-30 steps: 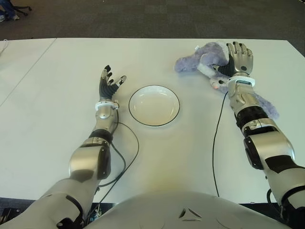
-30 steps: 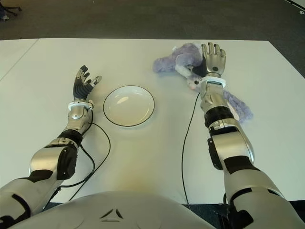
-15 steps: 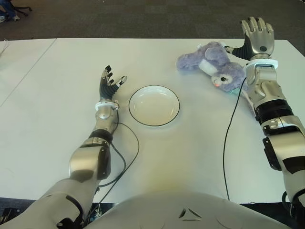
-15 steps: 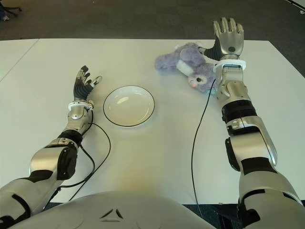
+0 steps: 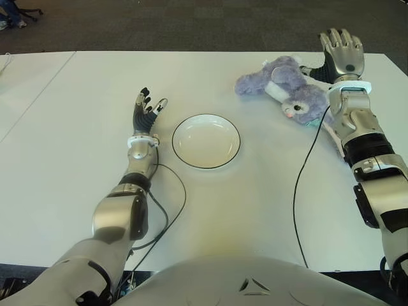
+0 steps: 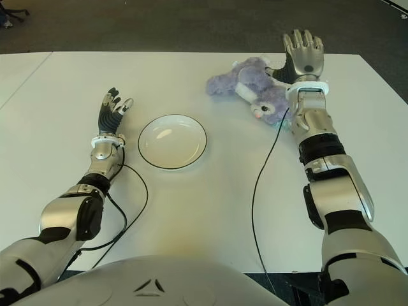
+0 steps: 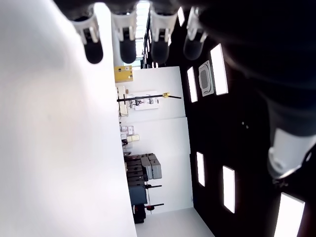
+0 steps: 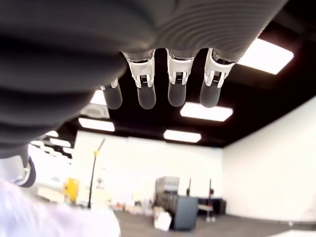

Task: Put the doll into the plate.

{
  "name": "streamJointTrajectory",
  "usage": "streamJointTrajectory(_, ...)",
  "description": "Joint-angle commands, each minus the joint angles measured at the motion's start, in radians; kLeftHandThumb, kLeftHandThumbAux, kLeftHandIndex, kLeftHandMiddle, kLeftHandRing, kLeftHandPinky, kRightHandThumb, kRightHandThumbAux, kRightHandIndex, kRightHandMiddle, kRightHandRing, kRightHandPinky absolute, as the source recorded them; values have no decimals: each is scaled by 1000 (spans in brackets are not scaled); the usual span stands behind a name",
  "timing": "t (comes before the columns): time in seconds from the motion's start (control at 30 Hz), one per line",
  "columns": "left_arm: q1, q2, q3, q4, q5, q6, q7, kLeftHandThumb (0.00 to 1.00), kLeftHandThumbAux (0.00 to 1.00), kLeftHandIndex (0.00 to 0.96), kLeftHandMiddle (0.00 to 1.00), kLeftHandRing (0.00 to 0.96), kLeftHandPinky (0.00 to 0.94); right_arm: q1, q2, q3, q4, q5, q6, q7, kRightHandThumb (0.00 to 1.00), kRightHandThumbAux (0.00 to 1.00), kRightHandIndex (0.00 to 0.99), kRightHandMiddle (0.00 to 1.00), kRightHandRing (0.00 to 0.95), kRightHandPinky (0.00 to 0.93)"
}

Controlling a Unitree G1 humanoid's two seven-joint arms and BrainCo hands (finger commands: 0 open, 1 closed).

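Note:
The doll [image 5: 287, 89] is a purple plush animal lying on its side on the white table [image 5: 255, 210] at the back right. My right hand [image 5: 342, 52] is just right of the doll's far end, fingers [image 8: 177, 89] straight and spread, holding nothing; whether its thumb side touches the plush I cannot tell. A white plate [image 5: 206, 141] with a dark rim sits empty at the table's middle. My left hand [image 5: 145, 111] shows left of the plate, fingers [image 7: 126, 47] extended and apart, nothing in it.
Black cables run from each wrist over the table: the left cable [image 5: 171, 210] loops beside the plate, the right cable [image 5: 299, 191] trails toward the front edge. Dark floor [image 5: 191, 25] lies beyond the table's far edge.
My right hand lifted off the doll and swung right. The doll rolled slightly and settled. The left hand stays put.

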Motion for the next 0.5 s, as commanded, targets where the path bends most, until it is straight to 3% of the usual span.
streamJointTrajectory(0.03, 182, -64, 11, 133, -8, 121, -27, 0, 517, 74, 89, 80, 91, -38, 75, -6, 248, 97, -89, -12, 287, 452, 59, 0, 0, 9)
streamJointTrajectory(0.23, 184, -67, 14, 132, -9, 116, -30, 0, 517, 74, 84, 79, 86, -49, 103, -22, 344, 161, -114, -39, 309, 528, 58, 0, 89, 45)
streamJointTrajectory(0.5, 185, -72, 24, 133, -22, 121, -39, 0, 510, 83, 95, 85, 88, -49, 147, -15, 389, 209, -103, -120, 339, 582, 56, 0, 54, 0)
